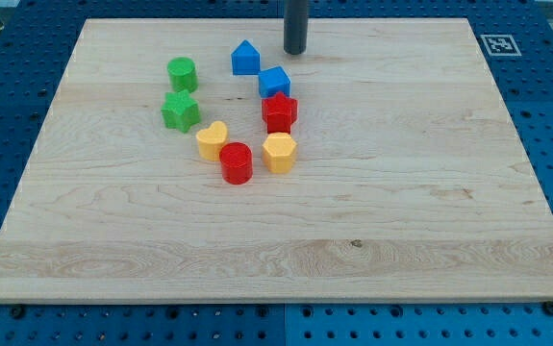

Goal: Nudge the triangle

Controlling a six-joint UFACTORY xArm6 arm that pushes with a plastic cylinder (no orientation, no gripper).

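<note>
The blue triangle-topped block sits near the view's top, left of centre. My tip stands on the board just to its right, a short gap apart. A blue cube lies just below and right of the triangle block. Below that are a red star-like block, a yellow hexagon block, a red cylinder and a yellow heart block. A green cylinder and a green star-like block lie to the left.
The wooden board rests on a blue perforated table. A black-and-white marker tag sits at the board's top right corner.
</note>
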